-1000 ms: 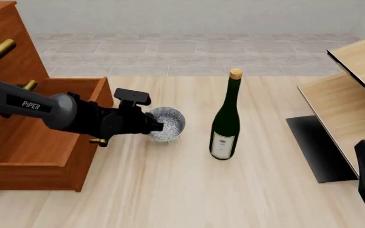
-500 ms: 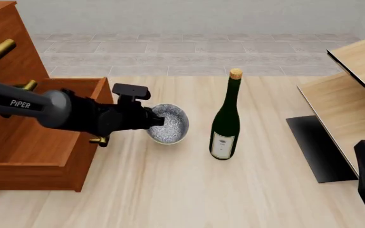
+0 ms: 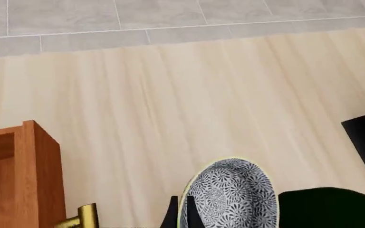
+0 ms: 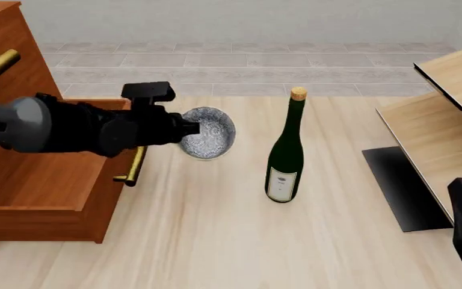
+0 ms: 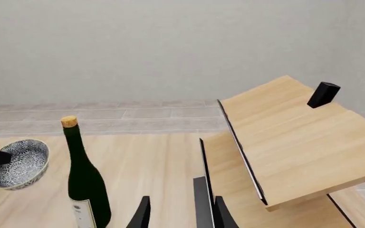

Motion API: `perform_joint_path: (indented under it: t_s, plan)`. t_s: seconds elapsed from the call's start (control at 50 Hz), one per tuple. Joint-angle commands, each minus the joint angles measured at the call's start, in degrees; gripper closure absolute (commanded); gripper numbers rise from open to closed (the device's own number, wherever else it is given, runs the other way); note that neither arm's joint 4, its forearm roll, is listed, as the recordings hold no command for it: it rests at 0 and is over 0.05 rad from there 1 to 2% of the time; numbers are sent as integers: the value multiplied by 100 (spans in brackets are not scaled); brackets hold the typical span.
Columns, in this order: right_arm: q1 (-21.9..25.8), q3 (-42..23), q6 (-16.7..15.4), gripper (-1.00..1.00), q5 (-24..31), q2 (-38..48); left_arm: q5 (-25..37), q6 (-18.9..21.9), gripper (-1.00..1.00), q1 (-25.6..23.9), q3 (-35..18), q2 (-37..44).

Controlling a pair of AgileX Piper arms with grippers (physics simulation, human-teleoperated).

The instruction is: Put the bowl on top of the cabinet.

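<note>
I have the bowl (image 4: 207, 133) lifted clear of the desk (image 4: 239, 241), its mouth facing up. It is round, white with fine blue-grey speckling. My left gripper (image 4: 184, 127) has its dark fingers (image 3: 171, 216) pinched on the bowl's rim, just beside the reddish wooden cabinet and its brass handle (image 4: 135, 165). My right gripper (image 5: 179, 211) holds nothing, its fingers parted, near the pale slanted panels (image 5: 296, 142).
</note>
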Motion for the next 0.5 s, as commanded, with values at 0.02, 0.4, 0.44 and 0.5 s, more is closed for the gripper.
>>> perform_joint_path:
  t_s: [0.02,0.4,0.44,0.5]
  plan:
    - [2,7,-7,-100,-10,-1,294,-364,100,-70,-13,-662]
    - [-2,-11,16,-100,-5,-4,1690,-663,100,20,-562,-2061]
    - [-4,6,19,-100,-22,-5,1937,-664,100,238,-707,-2032]
    - [-5,-2,18,-100,-22,-7,2201,-765,100,233,-859,-2308]
